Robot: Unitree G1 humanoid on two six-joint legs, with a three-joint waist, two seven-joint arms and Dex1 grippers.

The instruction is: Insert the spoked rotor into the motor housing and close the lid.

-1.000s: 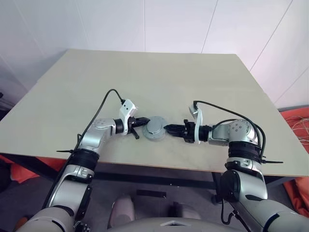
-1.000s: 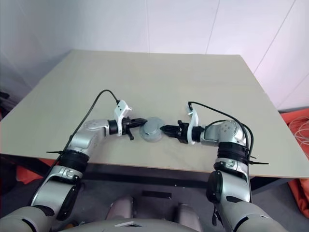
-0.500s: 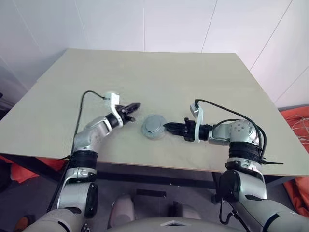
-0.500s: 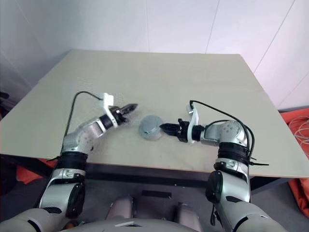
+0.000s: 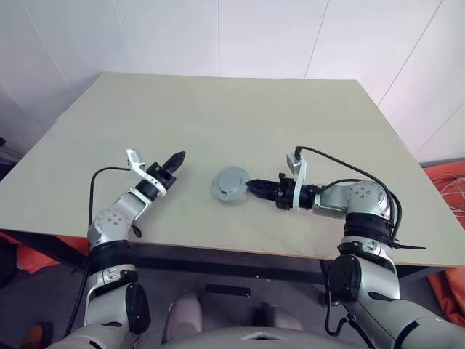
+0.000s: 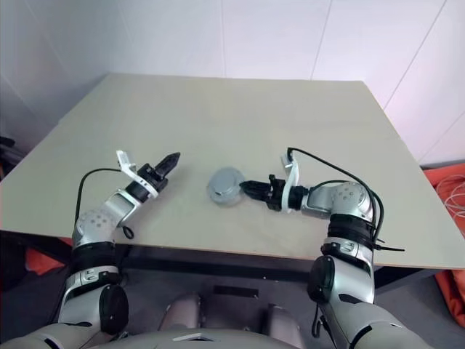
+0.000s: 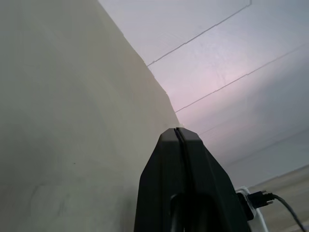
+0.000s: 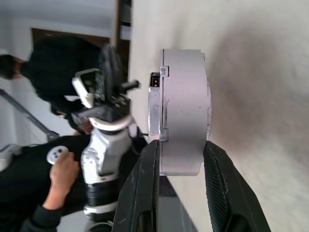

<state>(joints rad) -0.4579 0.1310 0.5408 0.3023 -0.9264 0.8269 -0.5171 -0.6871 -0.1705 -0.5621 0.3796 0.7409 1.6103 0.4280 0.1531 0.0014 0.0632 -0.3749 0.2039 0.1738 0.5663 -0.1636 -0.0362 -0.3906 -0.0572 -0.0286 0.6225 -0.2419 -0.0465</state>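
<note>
The motor housing is a round grey metal puck near the table's front middle, with the lid closed flat on it. The spoked rotor is hidden. My right gripper reaches in from the right and is shut on the motor housing's edge. In the right wrist view its black fingers clamp the housing from both sides, close over the tabletop. My left gripper is shut and holds nothing. It hovers well to the left of the housing with its tip pointing toward the table's back and right, and its fingers are pressed together.
The beige table is bare around the housing, with white walls behind it. Its front edge runs just below both arms. Past that edge, the right wrist view catches a person in black holding a controller. Orange material lies on the floor at the right.
My left gripper has drawn away from the housing to the left and rolled over, staying shut. The right gripper has kept its hold and lifted the housing slightly.
</note>
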